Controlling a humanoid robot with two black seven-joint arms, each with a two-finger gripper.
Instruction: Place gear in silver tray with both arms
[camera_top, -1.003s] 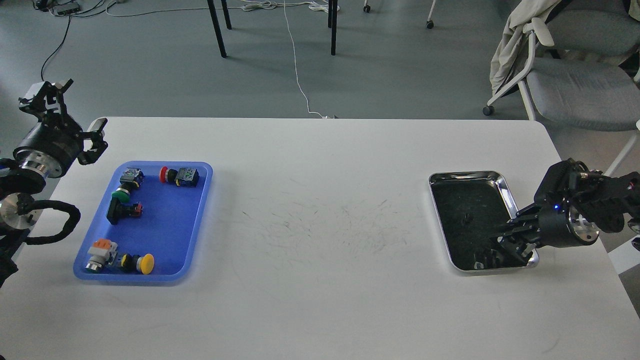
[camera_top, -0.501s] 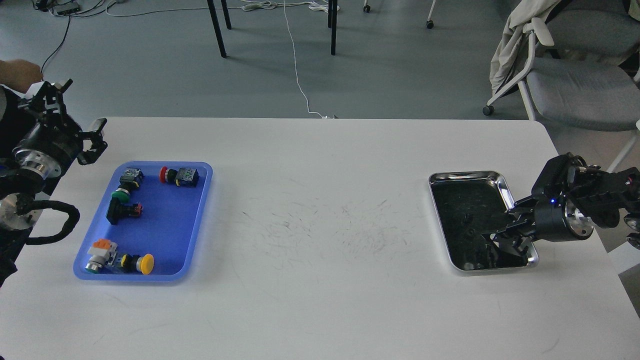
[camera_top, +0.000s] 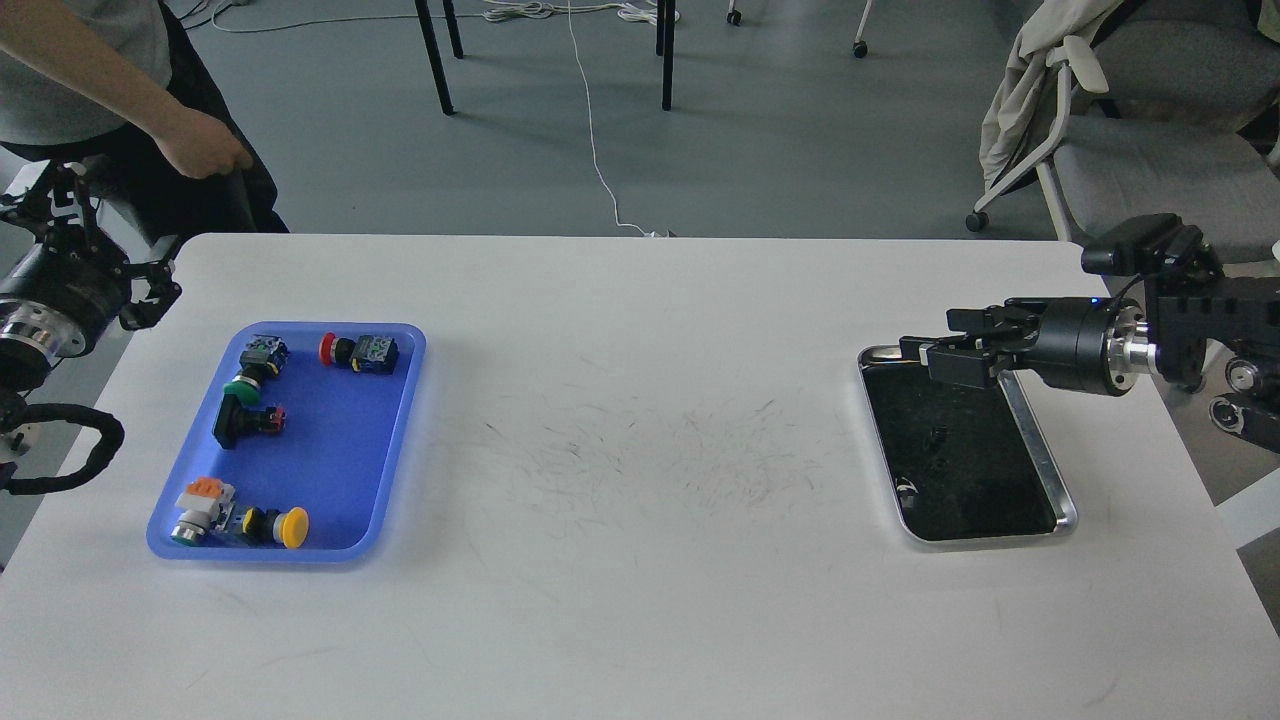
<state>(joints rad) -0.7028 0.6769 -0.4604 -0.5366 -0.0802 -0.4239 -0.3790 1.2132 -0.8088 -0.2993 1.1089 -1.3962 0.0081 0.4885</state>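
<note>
The silver tray (camera_top: 1046, 458) lies on the white table at the right, its dark bottom mirror-like. A small pale spot shows in it near the left rim; it is too small to tell whether it is the gear or only a reflection. My right gripper (camera_top: 930, 346) points left, slanting down, above the tray's far end, with its fingers apart and nothing between them. My left gripper (camera_top: 100, 240) is spread wide open and empty, off the table's far left corner, beyond the blue tray.
A blue plastic tray (camera_top: 400, 450) at the left holds several coloured push-button parts. A person's arm and hand (camera_top: 205, 150) reach in at the top left, close to my left arm. An office chair (camera_top: 1150, 170) stands at the back right.
My right gripper has lifted out of the silver tray's near end and swung above its far end. My left arm has drawn back a little to the left. A person has come in at top left.
</note>
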